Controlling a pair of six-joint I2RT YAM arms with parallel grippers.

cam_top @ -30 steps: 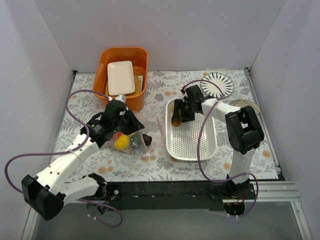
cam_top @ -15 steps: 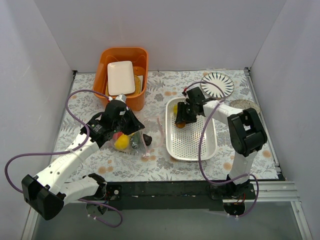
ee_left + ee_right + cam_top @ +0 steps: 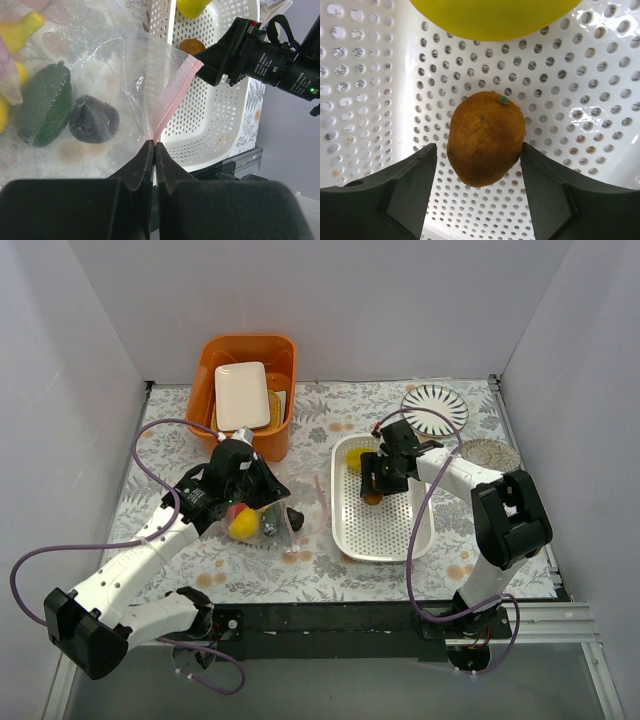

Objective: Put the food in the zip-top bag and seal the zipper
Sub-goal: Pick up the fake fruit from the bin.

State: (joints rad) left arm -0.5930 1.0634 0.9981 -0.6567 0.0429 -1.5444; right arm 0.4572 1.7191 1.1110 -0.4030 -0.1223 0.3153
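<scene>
The clear zip-top bag (image 3: 100,65) lies on the floral cloth, also in the top view (image 3: 262,525). Through it show a green piece (image 3: 45,105), a dark eggplant (image 3: 94,119) and a yellow banana (image 3: 20,32). My left gripper (image 3: 154,147) is shut on the bag's pink zipper strip (image 3: 172,97) and lifts that edge; it shows in the top view (image 3: 265,490). My right gripper (image 3: 477,147) is open inside the white basket, its fingers either side of a brown-orange piece (image 3: 486,137). A yellow fruit (image 3: 490,15) lies just beyond. The right gripper (image 3: 378,478) hangs over the basket's middle.
The white perforated basket (image 3: 385,530) sits right of the bag. An orange bin (image 3: 205,365) holding a white plate stands at the back left. A striped plate (image 3: 435,408) and a grey dish (image 3: 487,453) lie at the back right. White walls enclose the table.
My right gripper has moved right and a little nearer inside the basket, from its far left corner; the brown-orange piece now lies further right too. The left arm and bag have not moved.
</scene>
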